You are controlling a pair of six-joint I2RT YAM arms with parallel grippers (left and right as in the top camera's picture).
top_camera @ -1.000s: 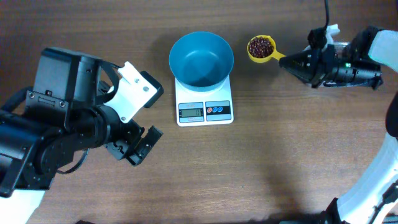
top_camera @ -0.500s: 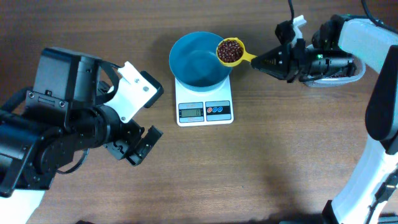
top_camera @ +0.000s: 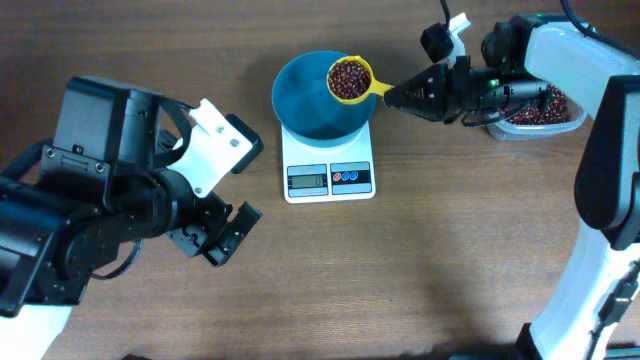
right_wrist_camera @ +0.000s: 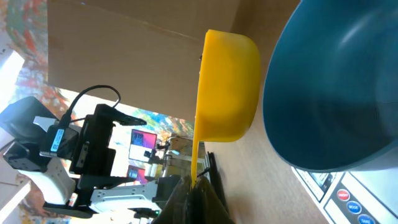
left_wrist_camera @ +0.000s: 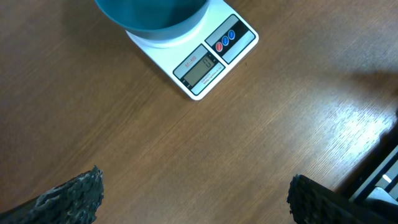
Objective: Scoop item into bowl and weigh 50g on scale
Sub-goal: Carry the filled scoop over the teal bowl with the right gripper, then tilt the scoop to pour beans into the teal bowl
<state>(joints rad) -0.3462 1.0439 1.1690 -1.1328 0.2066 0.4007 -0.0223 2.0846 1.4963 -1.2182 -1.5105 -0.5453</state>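
Note:
The teal-blue bowl [top_camera: 322, 95] stands on the white scale [top_camera: 328, 166]; both also show in the left wrist view, bowl [left_wrist_camera: 151, 15] and scale [left_wrist_camera: 199, 53]. My right gripper [top_camera: 400, 97] is shut on the handle of a yellow scoop [top_camera: 350, 79] full of red-brown beans [top_camera: 347, 76], held level over the bowl's right rim. The right wrist view shows the scoop's underside [right_wrist_camera: 227, 87] beside the bowl [right_wrist_camera: 336, 93], jaws [right_wrist_camera: 198, 193] shut on the handle. My left gripper [top_camera: 218, 235] is open and empty over bare table, left of the scale.
A clear plastic tub [top_camera: 535, 115] holding more beans sits at the far right, partly under the right arm. The scale's display [top_camera: 307, 179] and red and blue buttons [top_camera: 348, 177] face the front. The left arm's bulk fills the left side.
My right gripper has carried the full scoop leftward from beside the bowl to over its right rim. The tub has come into view. The left arm has not moved.

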